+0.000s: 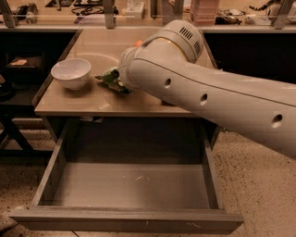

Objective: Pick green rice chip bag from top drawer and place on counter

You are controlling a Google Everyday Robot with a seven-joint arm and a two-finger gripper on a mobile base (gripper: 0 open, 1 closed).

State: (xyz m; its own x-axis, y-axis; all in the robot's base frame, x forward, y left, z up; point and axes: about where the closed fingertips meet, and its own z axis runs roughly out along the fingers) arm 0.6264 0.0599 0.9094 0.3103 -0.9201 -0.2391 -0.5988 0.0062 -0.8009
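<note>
The green rice chip bag (pixel 109 77) lies on the counter (pixel 92 99) just right of the white bowl; only its left end shows, the rest is behind my arm. My gripper is hidden behind the big white arm (pixel 194 88), which reaches in from the right over the counter down to the bag. The top drawer (pixel 125 185) is pulled wide open below the counter, and its grey floor is bare.
A white bowl (pixel 70 72) stands on the counter's left part. An orange thing (pixel 138 43) peeks out behind the arm. A cluttered shelf (pixel 138 9) runs along the back. Dark table legs (pixel 11 129) stand at the left.
</note>
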